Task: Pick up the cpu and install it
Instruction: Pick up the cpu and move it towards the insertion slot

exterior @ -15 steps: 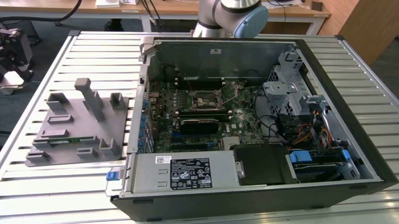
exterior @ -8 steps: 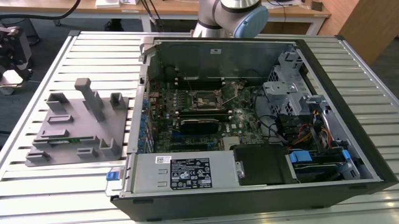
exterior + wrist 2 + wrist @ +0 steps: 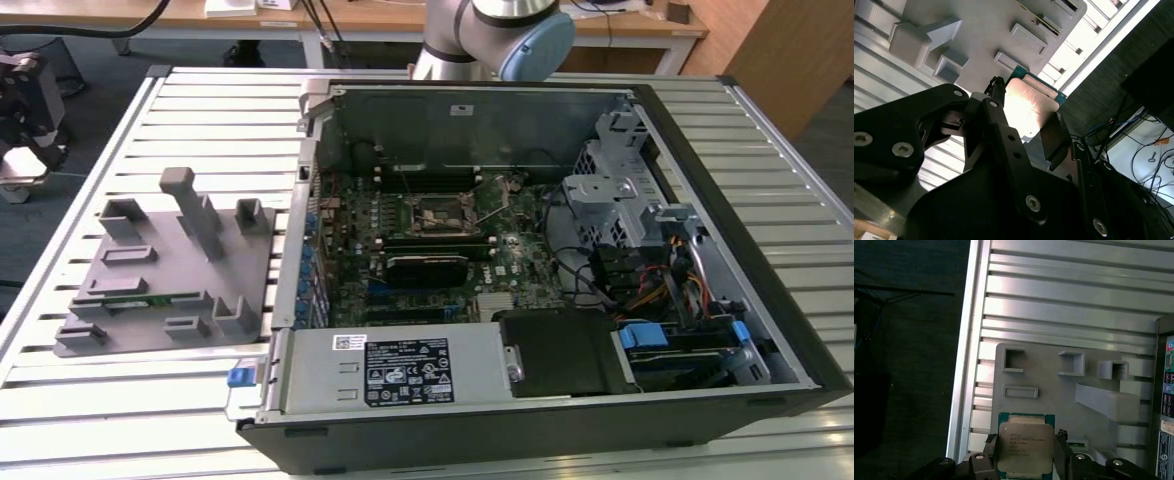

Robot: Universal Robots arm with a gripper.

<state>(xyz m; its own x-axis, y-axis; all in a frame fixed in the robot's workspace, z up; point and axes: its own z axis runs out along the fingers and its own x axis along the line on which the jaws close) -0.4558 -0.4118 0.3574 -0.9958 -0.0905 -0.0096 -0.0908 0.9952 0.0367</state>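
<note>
With the cpu [image 3: 1026, 445] pinched in my tool [image 3: 1025, 462], I read this as the pick-up half of the job; the install is not done. The chip has its metal lid facing the first wrist view, with a thin green rim along one edge. My fingers [image 3: 991, 452] sit on two opposite sides, so the tool is narrowed to chip width and holding it. In the second wrist view the lid glares bright between the same two pads.

The chip hangs over one corner of the grey tray [image 3: 1054, 400]. It looks lifted off it, but I can't confirm the underside is clear.

The tray lies on the slatted desk [image 3: 1054, 305], just beside the open computer case [image 3: 561, 110], on the exterior view's left. The socket [image 3: 447, 212] is mid-board inside the case, well apart from the chip.

My judgement is that seating calls for the chip kept flat, square to the socket frame, with no side load and no slip in the grip.

Arm [image 3: 487, 30]: the link and blue-capped joint sit at the desk's far edge, behind the case. Going by the wrist views, the tool points down at the tray.
</note>
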